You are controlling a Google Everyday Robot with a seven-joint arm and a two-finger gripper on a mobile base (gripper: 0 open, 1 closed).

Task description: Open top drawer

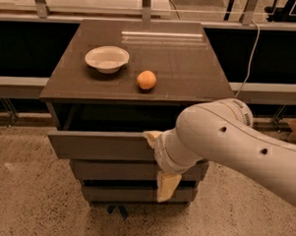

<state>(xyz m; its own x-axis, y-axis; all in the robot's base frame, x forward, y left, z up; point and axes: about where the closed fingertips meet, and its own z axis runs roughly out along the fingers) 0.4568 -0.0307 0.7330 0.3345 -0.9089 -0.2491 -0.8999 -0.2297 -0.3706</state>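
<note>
The top drawer (102, 146) is the widest of three dark grey-brown fronts and stands pulled out a little from the cabinet. A dark gap shows behind its front panel. My gripper (160, 162) is at the right half of that front panel, on my white arm (225, 143). The gripper is open. One cream finger (152, 137) is in front of the panel, near its top edge. The other finger (167, 186) hangs down in front of the lower drawers. The drawer's inside is too dark to see.
A white bowl (107, 58) and an orange (146, 80) sit on the cabinet top (189, 72). The mid-sized drawer front (111, 170) and the narrowest one (115, 192) are below. A rail and a cable run behind, and speckled floor lies in front.
</note>
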